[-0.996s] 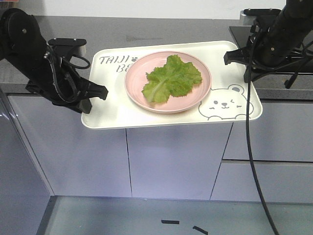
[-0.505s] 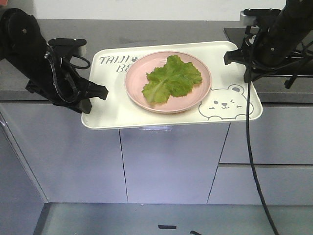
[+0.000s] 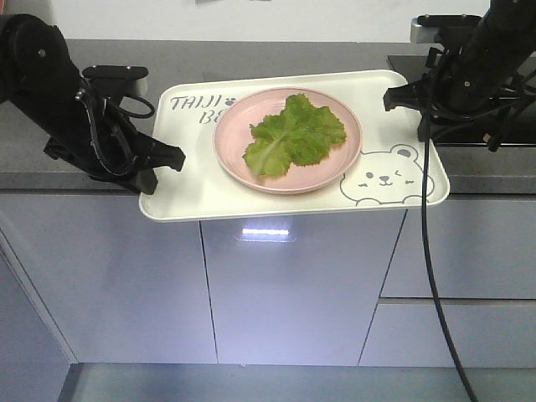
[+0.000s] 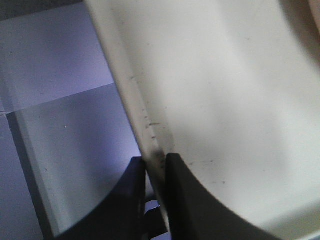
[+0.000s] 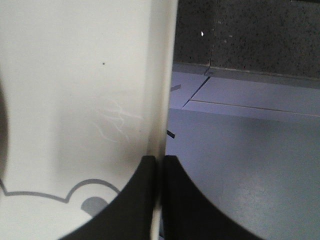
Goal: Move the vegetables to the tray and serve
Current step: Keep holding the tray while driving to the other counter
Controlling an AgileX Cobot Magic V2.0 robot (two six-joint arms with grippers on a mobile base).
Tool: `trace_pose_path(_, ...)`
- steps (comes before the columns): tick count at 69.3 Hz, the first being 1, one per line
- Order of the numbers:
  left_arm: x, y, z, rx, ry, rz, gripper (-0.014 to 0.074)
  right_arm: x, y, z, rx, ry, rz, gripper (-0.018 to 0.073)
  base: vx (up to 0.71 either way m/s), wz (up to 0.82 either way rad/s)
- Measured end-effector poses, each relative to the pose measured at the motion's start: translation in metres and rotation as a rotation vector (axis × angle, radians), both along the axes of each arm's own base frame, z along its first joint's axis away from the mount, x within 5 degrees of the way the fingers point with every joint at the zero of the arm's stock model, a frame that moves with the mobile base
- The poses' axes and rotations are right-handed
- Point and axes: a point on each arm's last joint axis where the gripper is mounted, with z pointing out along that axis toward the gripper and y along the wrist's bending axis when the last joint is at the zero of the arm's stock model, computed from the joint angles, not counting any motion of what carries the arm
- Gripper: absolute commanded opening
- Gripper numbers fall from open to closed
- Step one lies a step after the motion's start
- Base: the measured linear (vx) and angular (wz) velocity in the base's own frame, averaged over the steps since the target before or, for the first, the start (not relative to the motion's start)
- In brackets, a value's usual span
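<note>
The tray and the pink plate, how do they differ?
The tray is cream-white and rectangular; the plate is pink and round. The tray bears lettering and a bear face; the plate is plain. The left gripper and right gripper clamp the tray's edges; the plate only rests on it. Both are shallow.

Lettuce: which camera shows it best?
The front-facing view: the lettuce lies whole and unobstructed on the plate. Both wrist views show none of it, only the edge of the tray up close.
</note>
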Motion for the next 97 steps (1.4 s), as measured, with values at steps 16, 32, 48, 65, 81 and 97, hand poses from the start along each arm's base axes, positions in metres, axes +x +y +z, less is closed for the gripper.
trace_pose_path(16,0.0,0.0,0.0,0.0,0.0,0.0,-0.0006,0.0,0.0,0.0,0.0,0.0,0.0,-0.0006,0.14,0.02)
trace_pose_path(32,0.0,0.0,0.0,0.0,0.0,0.0,-0.0006,0.0,0.0,0.0,0.0,0.0,0.0,-0.0006,0.15,0.02)
trace_pose_path(48,0.0,0.0,0.0,0.0,0.0,0.0,-0.0006,0.0,0.0,0.0,0.0,0.0,0.0,-0.0006,0.14,0.01)
trace_pose_path(65,0.0,0.0,0.0,0.0,0.0,0.0,-0.0006,0.0,0.0,0.0,0.0,0.0,0.0,-0.0006,0.13,0.0)
trace_pose_path(81,0.0,0.0,0.0,0.0,0.0,0.0,-0.0006,0.0,0.0,0.0,0.0,0.0,0.0,-0.0006,0.12,0.0)
trace_pose_path(97,0.0,0.0,0.0,0.0,0.0,0.0,-0.0006,0.0,0.0,0.0,0.0,0.0,0.0,-0.0006,0.11,0.0)
